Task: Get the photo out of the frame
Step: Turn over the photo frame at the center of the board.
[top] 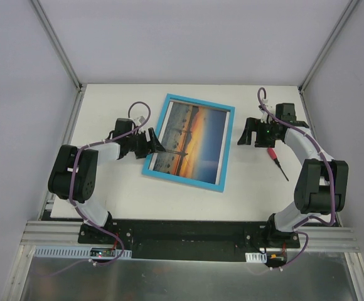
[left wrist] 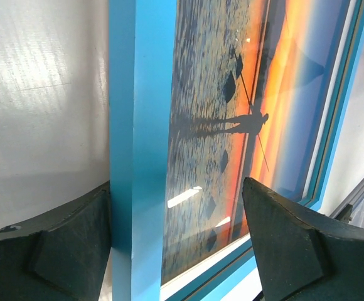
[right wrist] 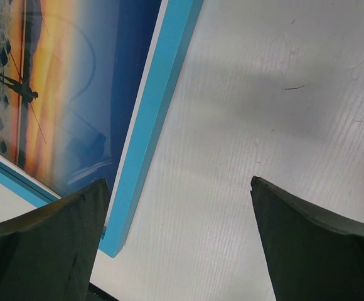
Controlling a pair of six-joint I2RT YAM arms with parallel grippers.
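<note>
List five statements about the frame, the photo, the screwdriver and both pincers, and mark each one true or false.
1. The photo sits inside the frame. True.
2. The left pincer is shut on the frame's border. False: its jaws stand open, one on each side of the frame's left border.
3. The screwdriver lies on the table, to the right of the frame. True.
4. The right pincer holds the screwdriver. False: it is open and empty, beside the frame's right edge.
5. The frame lies with its back up. False: its turquoise front and the photo face up.
</note>
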